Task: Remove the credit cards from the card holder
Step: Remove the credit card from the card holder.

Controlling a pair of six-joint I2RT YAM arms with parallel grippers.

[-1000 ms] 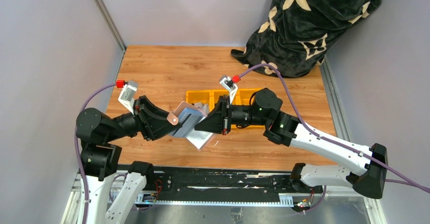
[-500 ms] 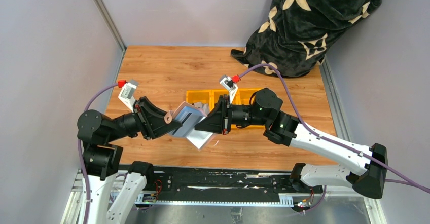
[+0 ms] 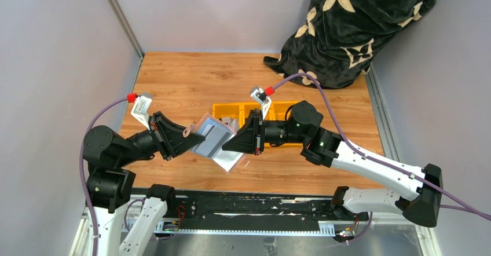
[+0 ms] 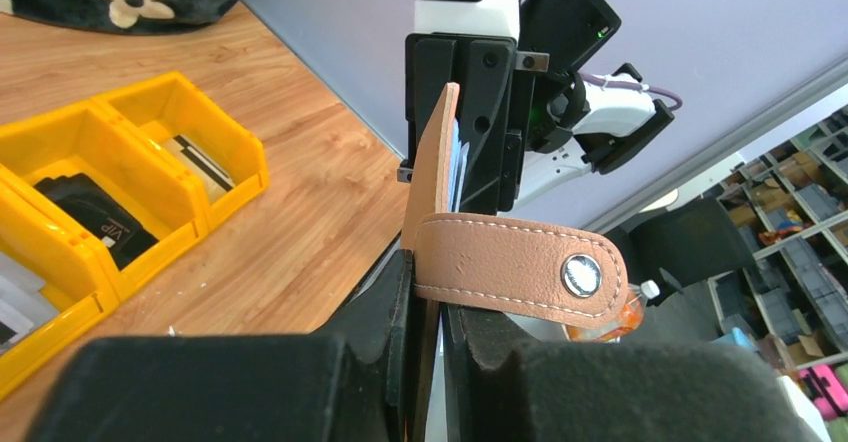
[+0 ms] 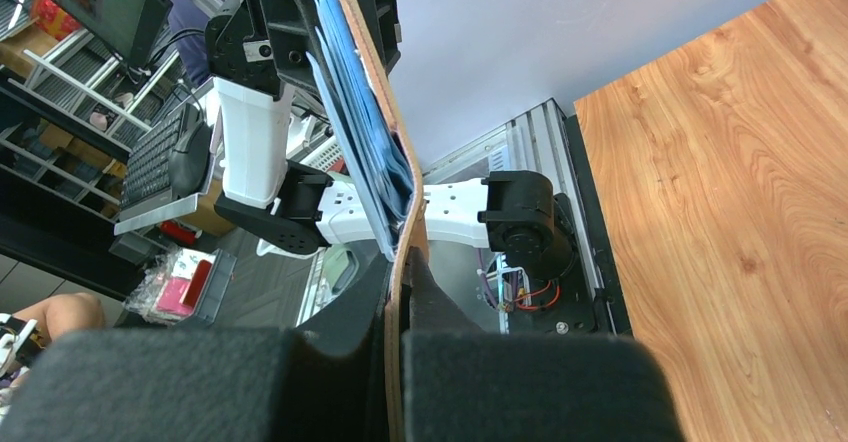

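While it hangs clear of the light wooden table (image 3: 185, 82), the flat grey-blue bifold card holder (image 3: 213, 135) is spread between the two arms, just on the near side of the yellow plastic bin tray (image 3: 223, 110). The left gripper (image 3: 194, 144) is clenched on the holder's flap that points away from the tray's left end; in the left wrist view its fingers (image 4: 380, 312) press the tan leather outer face from both sides. The holder's pinkish-tan closing tab (image 4: 510, 267), with a round metal snap (image 4: 582, 274), folds across just above those fingers. The right gripper (image 3: 230, 143) is clamped on the opposite flap, on the near side of the tray's middle. In the right wrist view its jaws pinch the thin tan edge, and blue inner layers (image 5: 360, 152) fan out above them. Whether cards sit in those layers cannot be made out. A few black cards lie in one tray compartment. A black blanket with beige flowers (image 3: 359, 24) is heaped beyond the tray's right end.
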